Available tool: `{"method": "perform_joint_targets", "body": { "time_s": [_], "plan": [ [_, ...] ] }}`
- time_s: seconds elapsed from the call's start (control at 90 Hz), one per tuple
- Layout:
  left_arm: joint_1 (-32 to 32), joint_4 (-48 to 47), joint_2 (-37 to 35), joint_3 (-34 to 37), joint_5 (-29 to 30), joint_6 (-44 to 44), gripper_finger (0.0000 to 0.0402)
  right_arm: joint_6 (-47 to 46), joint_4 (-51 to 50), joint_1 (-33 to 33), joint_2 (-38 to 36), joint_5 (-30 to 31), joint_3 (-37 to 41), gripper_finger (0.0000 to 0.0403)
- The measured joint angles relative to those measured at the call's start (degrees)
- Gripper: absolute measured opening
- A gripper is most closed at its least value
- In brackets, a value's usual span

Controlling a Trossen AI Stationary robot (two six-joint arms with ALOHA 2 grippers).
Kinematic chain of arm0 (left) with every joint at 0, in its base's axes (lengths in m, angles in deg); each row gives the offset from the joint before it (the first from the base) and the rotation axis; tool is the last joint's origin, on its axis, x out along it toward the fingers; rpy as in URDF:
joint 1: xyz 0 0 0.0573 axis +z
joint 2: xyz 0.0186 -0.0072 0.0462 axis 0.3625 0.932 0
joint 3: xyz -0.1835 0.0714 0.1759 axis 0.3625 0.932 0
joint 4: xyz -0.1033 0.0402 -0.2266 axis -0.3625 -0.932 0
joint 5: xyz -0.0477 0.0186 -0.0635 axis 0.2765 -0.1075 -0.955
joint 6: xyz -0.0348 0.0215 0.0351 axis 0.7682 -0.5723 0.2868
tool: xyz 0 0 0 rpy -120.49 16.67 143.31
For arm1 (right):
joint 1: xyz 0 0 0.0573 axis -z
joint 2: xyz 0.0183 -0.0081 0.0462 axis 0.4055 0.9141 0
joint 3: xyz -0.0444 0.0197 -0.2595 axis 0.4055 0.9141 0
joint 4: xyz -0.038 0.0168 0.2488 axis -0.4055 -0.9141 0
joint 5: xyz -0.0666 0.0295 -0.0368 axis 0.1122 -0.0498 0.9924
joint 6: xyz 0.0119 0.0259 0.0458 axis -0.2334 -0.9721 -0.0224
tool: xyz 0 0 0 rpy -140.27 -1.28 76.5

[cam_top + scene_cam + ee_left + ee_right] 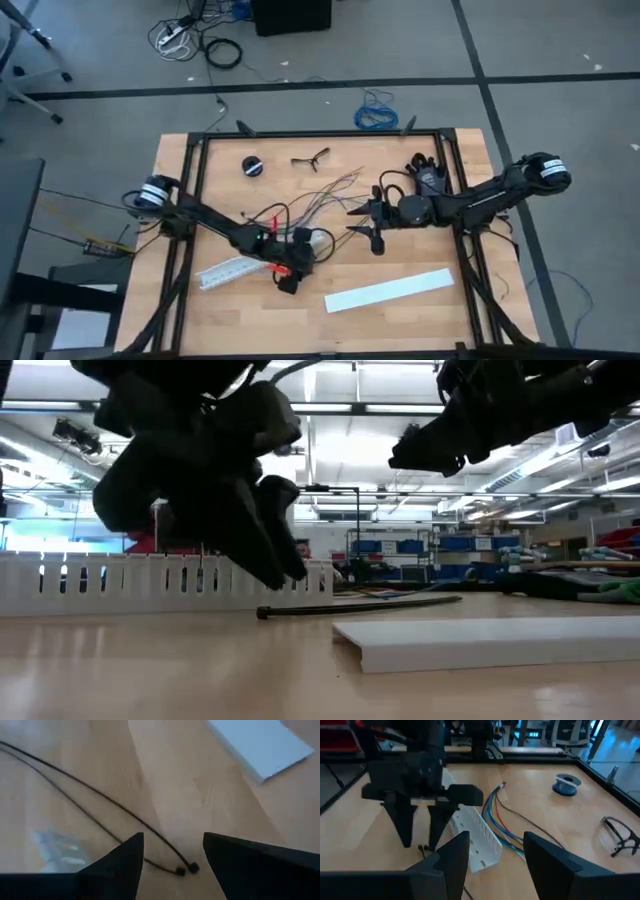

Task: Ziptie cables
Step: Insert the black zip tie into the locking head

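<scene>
wooden tabletop [400, 325] sits under two dark arms. the left gripper [288, 280] hangs low near the middle of the tabletop, pointing down, with its jaws apart and nothing between them. in the left wrist view two thin dark zip tie ends [186, 869] lie on the wood right between its fingers [125, 862]. in the right wrist view the same gripper [420, 842] hovers with its tips just above the wood.

the cables [318, 200] lie spread out near the middle of the tabletop, between the two grippers. some colored ones, blue, yellow and grey, run beside the white slotted strip [235, 270], and from the right wrist view they [497, 817] touch the end of that strip [475, 840]. the strip lies just beside the left gripper.

the right gripper [362, 221] is held up in the air to the right of the cables, pointing toward the left arm. its jaws are wide apart and hold nothing.

a flat white cover [390, 291] lies near the front edge, apart from the strip. a small dark roll [252, 166] and a dark pair of glasses [311, 160] rest near the far edge. a blue coiled cable [377, 113] lies on the floor past the tabletop.
</scene>
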Motion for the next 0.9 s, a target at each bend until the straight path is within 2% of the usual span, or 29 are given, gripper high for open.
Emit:
{"method": "perform_joint_targets", "body": {
  "time_s": [0.611,0.733,0.9],
  "plan": [
    [0.0,-4.57,2.47,-1.43,3.13,8.72,0.02,0.24,-0.68,0.0,0.0,3.41,-0.03,0.0181],
    [-0.04,-5.8,2.38,-1.49,3.39,8.79,0.0183,0.41,-0.61,0.0,0.01,3.93,-0.03,0.0181],
    [-0.07,-6.7,2.36,-1.48,3.37,8.62,0.0136,0.57,-0.57,0.02,0.0,5.41,-0.03,0.0181]
  ]
}}
